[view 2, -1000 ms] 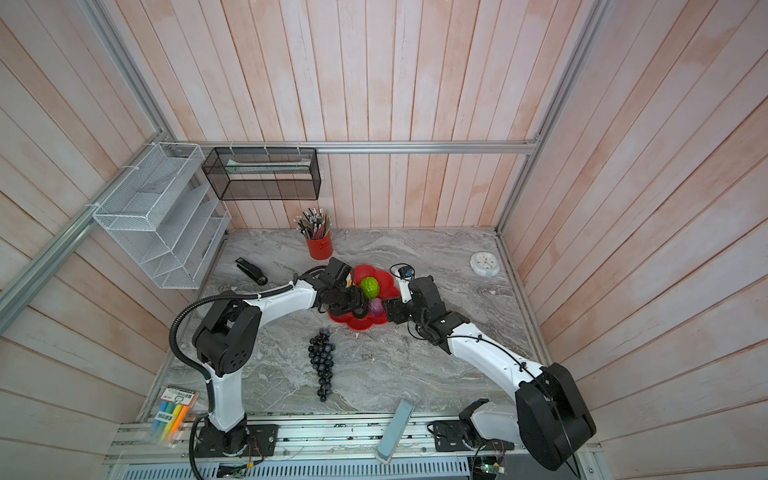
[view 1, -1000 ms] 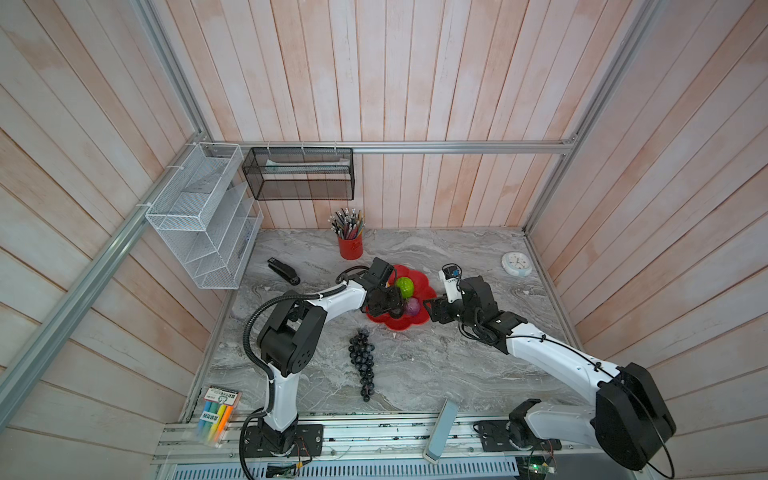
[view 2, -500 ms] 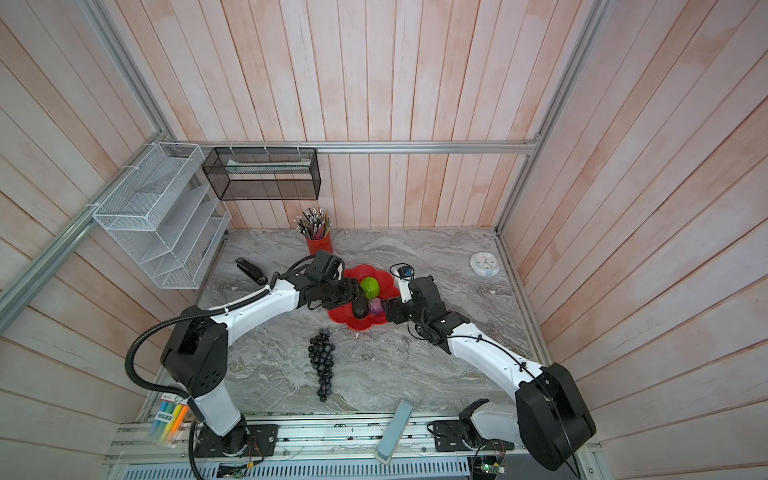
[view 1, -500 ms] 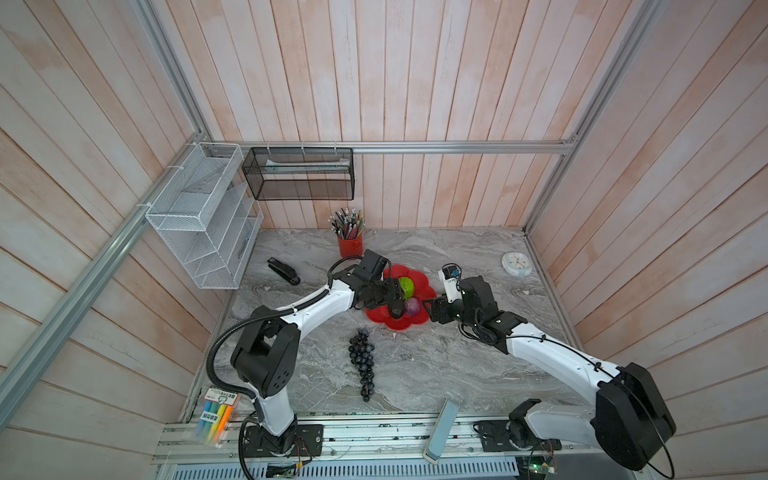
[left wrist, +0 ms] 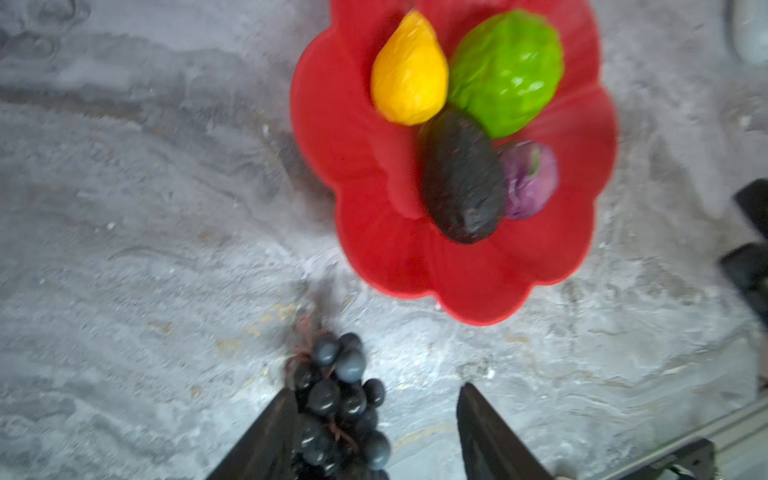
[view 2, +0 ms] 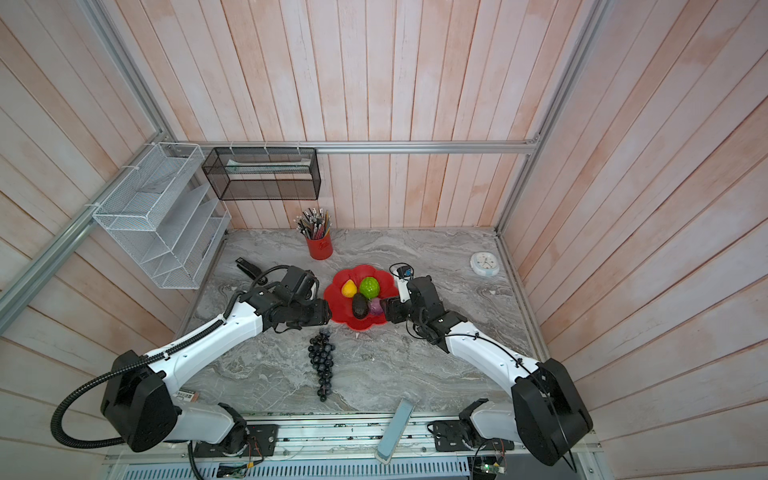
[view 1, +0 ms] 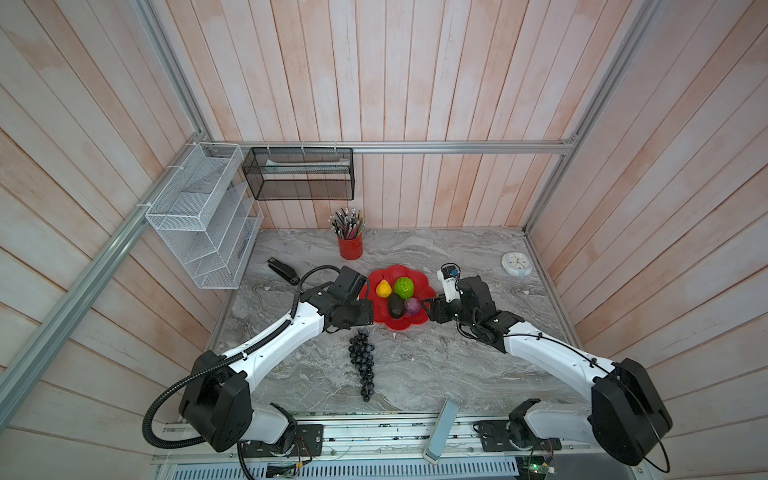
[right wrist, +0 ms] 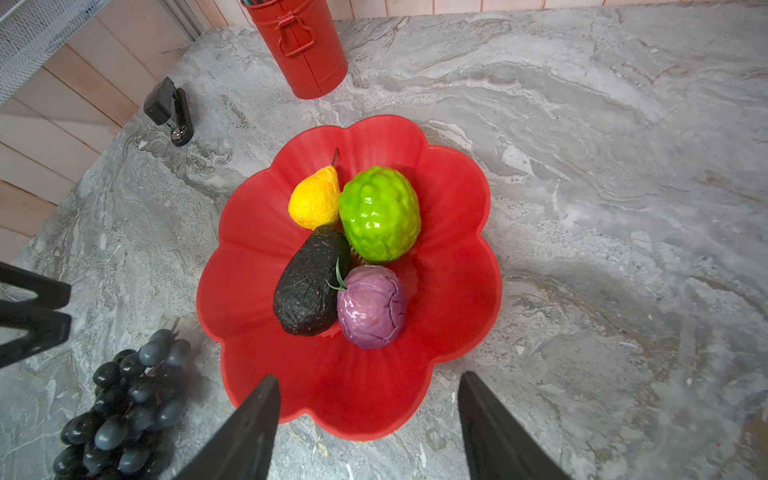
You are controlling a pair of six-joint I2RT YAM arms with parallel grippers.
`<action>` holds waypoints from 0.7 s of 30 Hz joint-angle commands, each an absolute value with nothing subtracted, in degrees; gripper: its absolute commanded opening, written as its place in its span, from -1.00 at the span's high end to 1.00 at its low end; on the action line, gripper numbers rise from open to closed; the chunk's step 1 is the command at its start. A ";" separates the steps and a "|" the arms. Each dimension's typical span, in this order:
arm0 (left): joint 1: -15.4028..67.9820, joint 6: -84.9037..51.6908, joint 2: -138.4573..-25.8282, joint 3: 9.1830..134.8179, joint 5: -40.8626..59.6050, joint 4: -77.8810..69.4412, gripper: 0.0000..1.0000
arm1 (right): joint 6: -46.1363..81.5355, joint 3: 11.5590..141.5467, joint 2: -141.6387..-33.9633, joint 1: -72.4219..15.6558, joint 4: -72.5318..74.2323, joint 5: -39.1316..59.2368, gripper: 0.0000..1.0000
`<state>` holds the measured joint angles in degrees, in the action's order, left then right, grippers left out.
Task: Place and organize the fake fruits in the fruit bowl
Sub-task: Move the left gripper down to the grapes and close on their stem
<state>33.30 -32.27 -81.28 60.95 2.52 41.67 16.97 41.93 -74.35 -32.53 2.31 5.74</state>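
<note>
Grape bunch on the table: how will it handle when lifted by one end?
Likely floppy: the grape bunch is many small beads on thin stems, so it should dangle. Probably won't roll: it lies long and flat.

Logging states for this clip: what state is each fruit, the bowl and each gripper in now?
Fruit bowl: upright, holds four fruits.
Grape bunch: on the table, outside bowl.
Yellow pear: in bowl.
Green ball: in bowl.
Avocado: in bowl, lying flat.
Purple fruit: in bowl.
Left gripper: fingers open, by bunch's stem end.
Right gripper: fingers open, empty.
</note>
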 commanded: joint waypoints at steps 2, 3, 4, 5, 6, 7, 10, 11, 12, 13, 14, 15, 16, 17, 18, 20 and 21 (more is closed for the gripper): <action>30.37 -29.85 -81.33 57.92 2.57 39.03 -0.21 | 18.06 43.50 -76.20 -33.61 4.32 6.52 -0.32; 29.64 -29.57 -82.10 57.45 3.87 37.55 -0.21 | 17.77 44.45 -76.83 -33.81 3.68 6.51 -0.31; 29.05 -29.33 -83.03 57.17 4.99 36.54 -0.20 | 17.46 45.33 -77.46 -34.13 3.12 6.31 -0.31; 28.77 -29.08 -84.01 56.84 5.39 35.67 -0.19 | 17.25 45.96 -77.96 -34.33 2.64 6.21 -0.30; 28.57 -28.74 -85.00 56.52 5.73 34.70 -0.19 | 17.01 46.58 -78.51 -34.53 2.25 6.09 -0.31; 28.46 -28.41 -85.97 56.11 6.04 33.55 -0.18 | 16.87 47.04 -79.02 -34.69 2.02 5.88 -0.30; 27.74 -27.86 -88.72 54.76 6.75 30.41 -0.12 | 17.04 48.19 -80.51 -35.09 1.53 5.83 -0.30; 27.54 -27.63 -89.35 54.40 7.46 29.23 -0.08 | 17.05 48.55 -80.90 -35.27 1.41 5.81 -0.30; 27.36 -27.67 -90.00 53.94 8.19 27.86 -0.06 | 17.13 48.84 -81.31 -35.55 1.26 5.76 -0.29; 27.26 -27.69 -90.63 53.71 8.86 26.70 -0.06 | 17.12 49.02 -81.71 -35.82 1.30 5.80 -0.29; 27.25 -27.77 -91.15 53.57 9.26 25.72 -0.06 | 17.14 49.10 -81.97 -35.93 1.30 5.70 -0.29; 27.29 -27.86 -91.67 53.35 9.63 24.92 -0.06 | 17.08 49.29 -82.32 -36.19 1.28 5.62 -0.29; 27.26 -28.18 -92.05 53.20 9.98 24.04 -0.05 | 17.14 49.36 -82.59 -36.32 1.19 5.55 -0.29; 27.25 -28.23 -92.35 52.97 10.40 23.31 -0.02 | 17.14 49.44 -82.85 -36.46 1.15 5.54 -0.29; 27.25 -28.37 -92.69 52.76 10.86 22.49 -0.01 | 17.14 49.53 -83.06 -36.58 1.22 5.58 -0.29; 27.16 -28.62 -93.13 52.09 11.45 21.05 0.05 | 17.09 49.69 -83.49 -36.81 1.15 5.46 -0.28; 27.16 -28.78 -93.45 51.94 11.80 20.63 0.13 | 17.05 49.75 -83.64 -36.89 1.14 5.45 -0.28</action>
<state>27.42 -28.77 -92.38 53.12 9.87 24.80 17.17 47.94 -82.87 -36.38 2.17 5.89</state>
